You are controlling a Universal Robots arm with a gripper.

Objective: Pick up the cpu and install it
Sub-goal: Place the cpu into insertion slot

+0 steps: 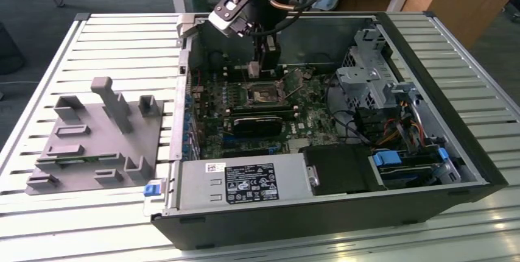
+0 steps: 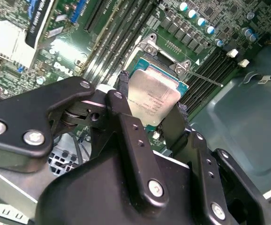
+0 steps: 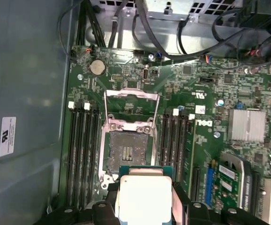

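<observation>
The cpu [image 2: 153,99] is a flat silvery square chip with a green rim, and my gripper [image 2: 152,103] is shut on it, one black finger [image 2: 126,117] on each of two opposite edges. In the exterior view the gripper [image 1: 258,70] hangs inside the open computer case [image 1: 455,152], a little above the motherboard. The first wrist view has the cpu [image 3: 142,194] hovering just short of the dark open socket [image 3: 128,150], whose metal frame [image 3: 131,105] is swung up. The socket [image 1: 264,95] lies just below and in front of the gripper.
A large grey plastic fixture [image 1: 97,134] with upright posts sits on the slatted table [image 1: 49,67] at the exterior view's left. Memory slots [image 3: 81,150] flank the socket. Cables [image 3: 173,42], a drive cage [image 1: 369,73] and the power supply [image 1: 243,183] crowd the case.
</observation>
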